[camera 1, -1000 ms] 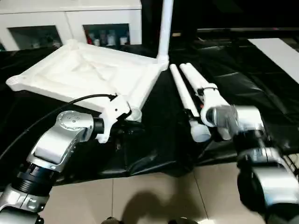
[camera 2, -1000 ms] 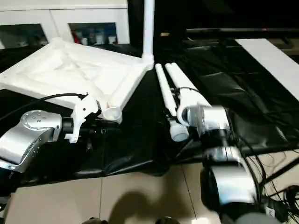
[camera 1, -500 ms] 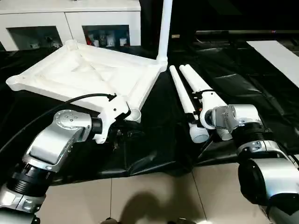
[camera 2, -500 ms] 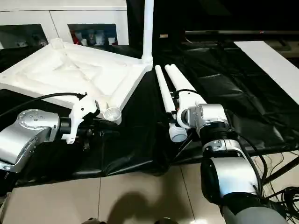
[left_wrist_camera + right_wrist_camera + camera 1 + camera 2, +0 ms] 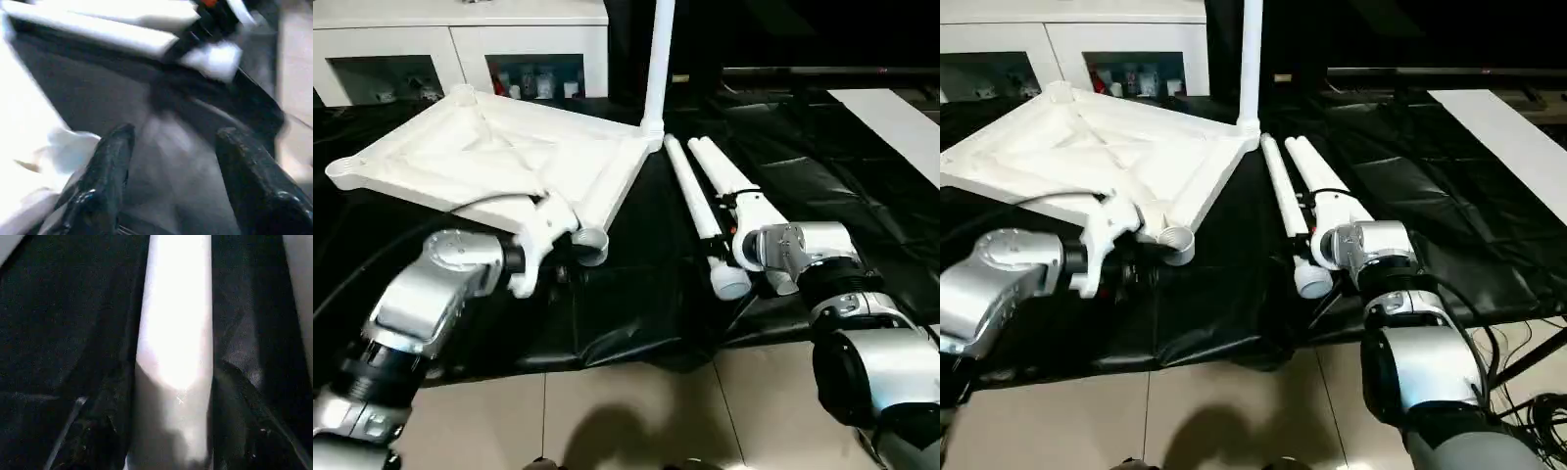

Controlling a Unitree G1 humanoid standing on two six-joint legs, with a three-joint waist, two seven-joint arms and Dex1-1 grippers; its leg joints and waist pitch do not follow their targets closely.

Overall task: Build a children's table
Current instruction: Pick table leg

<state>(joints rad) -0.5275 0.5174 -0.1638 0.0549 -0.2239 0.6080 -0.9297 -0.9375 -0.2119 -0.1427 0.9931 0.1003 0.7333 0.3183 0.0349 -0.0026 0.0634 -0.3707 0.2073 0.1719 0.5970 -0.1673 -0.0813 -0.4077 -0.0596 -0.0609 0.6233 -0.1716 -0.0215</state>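
The table top [image 5: 499, 162] lay ribbed side up on the black sheet [image 5: 646, 294], one leg [image 5: 656, 59] standing upright in its far corner socket. The left gripper [image 5: 166, 147] sat at the near corner socket [image 5: 590, 245], fingers [image 5: 105, 166] spread apart, holding nothing. The right gripper [image 5: 173, 396] straddled a loose leg [image 5: 176, 333] lying beside the top, its fingers close along both sides of the tube.

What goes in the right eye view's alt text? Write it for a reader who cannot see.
An upturned white table top lies on black sheeting, one leg standing upright in its far corner socket. Two loose legs lie beside it, the right hand over them. The left hand sits at the top's near corner.
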